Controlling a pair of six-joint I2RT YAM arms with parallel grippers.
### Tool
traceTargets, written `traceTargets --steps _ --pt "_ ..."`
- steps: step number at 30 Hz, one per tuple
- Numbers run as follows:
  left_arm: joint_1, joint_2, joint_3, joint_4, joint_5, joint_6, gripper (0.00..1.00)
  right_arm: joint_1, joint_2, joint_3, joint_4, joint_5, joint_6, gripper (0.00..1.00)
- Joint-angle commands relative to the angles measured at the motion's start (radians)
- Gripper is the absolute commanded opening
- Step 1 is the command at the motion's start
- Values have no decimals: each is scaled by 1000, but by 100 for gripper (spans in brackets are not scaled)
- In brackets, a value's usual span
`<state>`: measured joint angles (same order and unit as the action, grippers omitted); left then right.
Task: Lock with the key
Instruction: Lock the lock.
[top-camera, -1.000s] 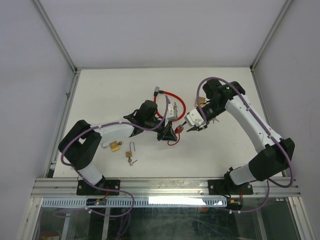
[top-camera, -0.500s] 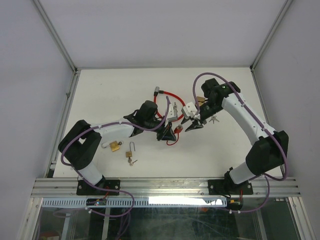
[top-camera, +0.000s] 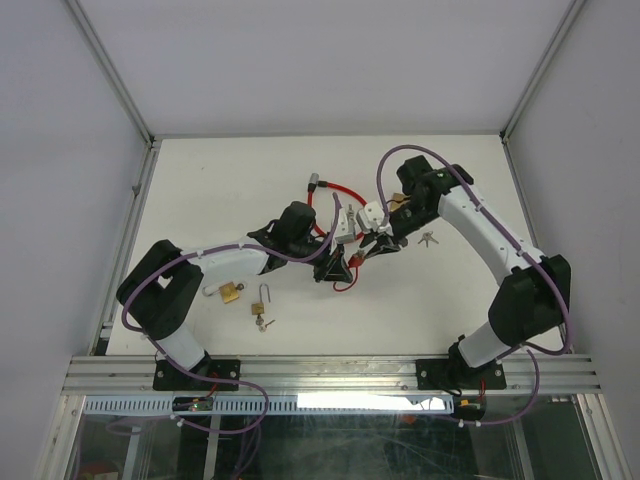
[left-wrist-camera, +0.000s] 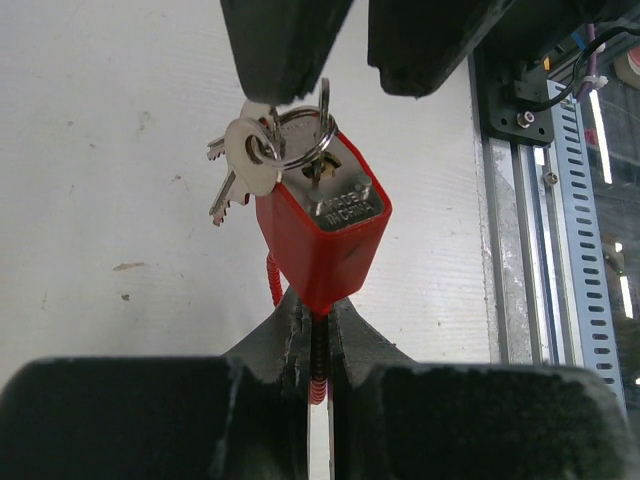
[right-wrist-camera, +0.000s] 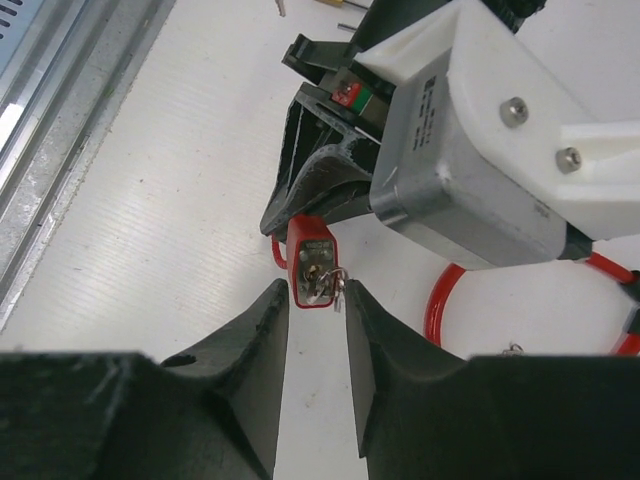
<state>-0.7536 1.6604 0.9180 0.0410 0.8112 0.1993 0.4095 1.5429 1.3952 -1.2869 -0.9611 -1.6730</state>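
Observation:
A red padlock (left-wrist-camera: 320, 235) on a red coiled cable (top-camera: 345, 195) hangs upright in my left gripper (left-wrist-camera: 318, 335), which is shut on its lower end where the cable enters. A key (right-wrist-camera: 330, 282) sits in the lock's keyhole, with a ring of spare keys (left-wrist-camera: 255, 165) hanging from it. My right gripper (right-wrist-camera: 316, 295) has one finger on each side of the key end of the lock, jaws apart, with the key ring close to the right finger (right-wrist-camera: 360, 330). In the top view the left gripper (top-camera: 335, 268) and right gripper (top-camera: 362, 250) meet mid-table.
A brass padlock (top-camera: 230, 292) and a small open padlock with keys (top-camera: 262, 305) lie near the left arm. Loose keys (top-camera: 428, 239) lie by the right arm. The metal frame rail (left-wrist-camera: 520, 250) runs along the table's near edge.
The right gripper has moved down a little at the lock in the left gripper and now straddles the key. Its jaws widened, then narrowed. The left arm has not moved.

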Motion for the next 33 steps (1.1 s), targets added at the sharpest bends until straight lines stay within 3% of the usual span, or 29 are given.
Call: traceTargets --steps 1,7,12,17,21,33 --pt "-7 -50 39 29 13 28 0 14 2 -8 -7 -3 -5 31" --pt "-9 -50 41 28 20 26 0 22 5 -22 0 3 -13 25" --pt "-8 -51 42 24 26 25 0 27 5 -26 -8 18 -47 13" --pt "-7 -47 48 14 53 31 0 27 0 -18 -110 20 -251 0" --pt "-1 -45 51 10 129 31 0 26 5 -5 -240 30 -493 0" --pt "38 131 175 -164 452 47 0 37 -100 -45 -216 69 -798 0"
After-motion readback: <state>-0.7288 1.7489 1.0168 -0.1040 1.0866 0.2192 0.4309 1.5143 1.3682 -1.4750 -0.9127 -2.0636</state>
